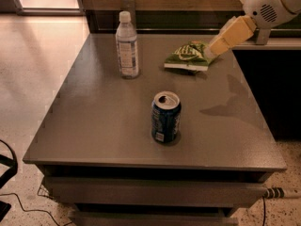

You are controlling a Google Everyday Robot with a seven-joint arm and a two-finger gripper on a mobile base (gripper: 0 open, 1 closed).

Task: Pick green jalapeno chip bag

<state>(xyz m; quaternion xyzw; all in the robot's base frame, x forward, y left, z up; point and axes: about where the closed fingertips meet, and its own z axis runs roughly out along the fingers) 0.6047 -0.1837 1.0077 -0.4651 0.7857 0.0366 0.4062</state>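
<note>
The green jalapeno chip bag (186, 55) lies flat on the grey table (94, 121), at the far right of its top. It is crinkled, with a pale logo and a pale front edge. My gripper (214, 48) comes in from the upper right on a white arm (270, 4). Its cream tip is at the bag's right end, well above the table top. It does not touch the bag.
A clear plastic water bottle (127, 46) stands upright left of the bag. An open blue soda can (165, 117) stands in the middle of the table, nearer the front. A dark counter (273, 79) is to the right. Cables lie on the floor.
</note>
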